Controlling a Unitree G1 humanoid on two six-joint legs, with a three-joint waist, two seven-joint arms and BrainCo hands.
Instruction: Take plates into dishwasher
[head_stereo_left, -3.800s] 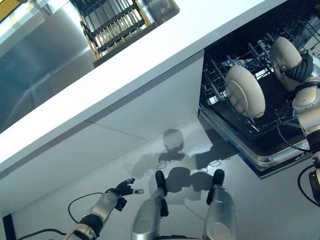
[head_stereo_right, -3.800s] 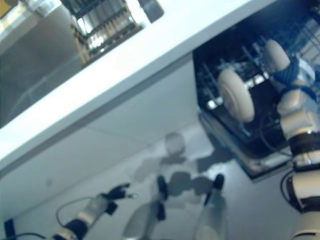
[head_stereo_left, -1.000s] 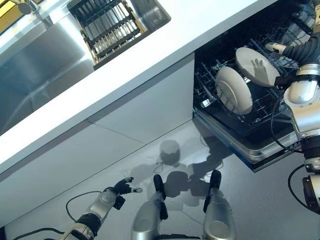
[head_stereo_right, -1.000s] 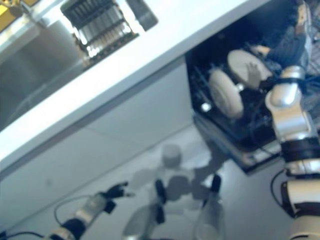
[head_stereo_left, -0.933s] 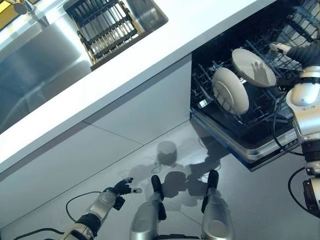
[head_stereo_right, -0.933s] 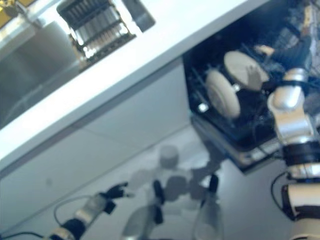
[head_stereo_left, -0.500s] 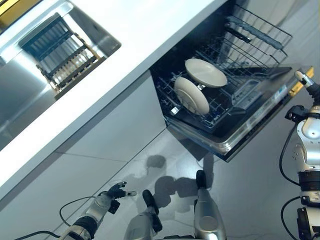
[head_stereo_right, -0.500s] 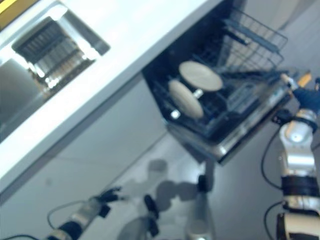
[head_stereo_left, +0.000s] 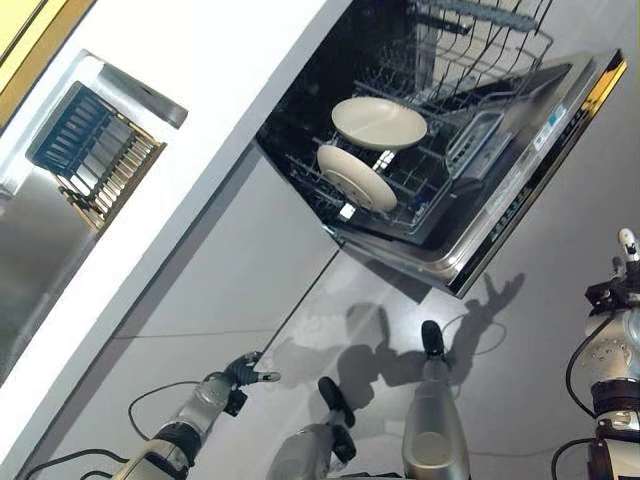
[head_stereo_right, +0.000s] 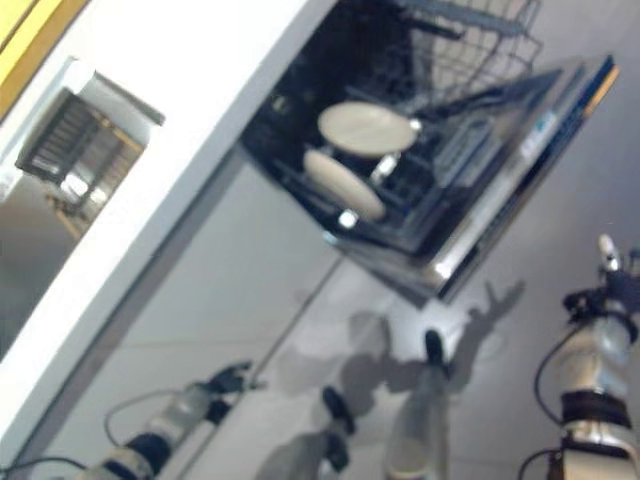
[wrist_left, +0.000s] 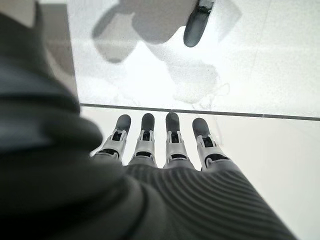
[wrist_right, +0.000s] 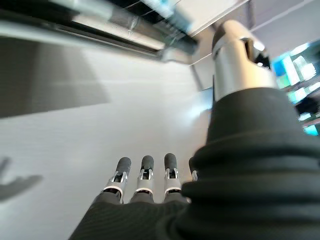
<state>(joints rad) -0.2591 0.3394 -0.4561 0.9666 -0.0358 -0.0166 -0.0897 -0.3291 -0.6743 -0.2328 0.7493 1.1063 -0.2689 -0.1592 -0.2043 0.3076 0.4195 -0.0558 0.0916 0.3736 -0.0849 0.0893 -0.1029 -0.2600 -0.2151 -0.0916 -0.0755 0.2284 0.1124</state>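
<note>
Both plates (head_stereo_left: 378, 122) sat in the dishwasher's lower rack (head_stereo_left: 400, 190); our left hand (wrist_left: 165, 145) and right hand (wrist_right: 145, 177) hung empty, fingers straight. The flatter plate seemed liable to slip.

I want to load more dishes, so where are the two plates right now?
In the left eye view both plates sit in the lower rack of the open dishwasher, upper middle of the picture, one beside the other, above the lowered door.
</note>
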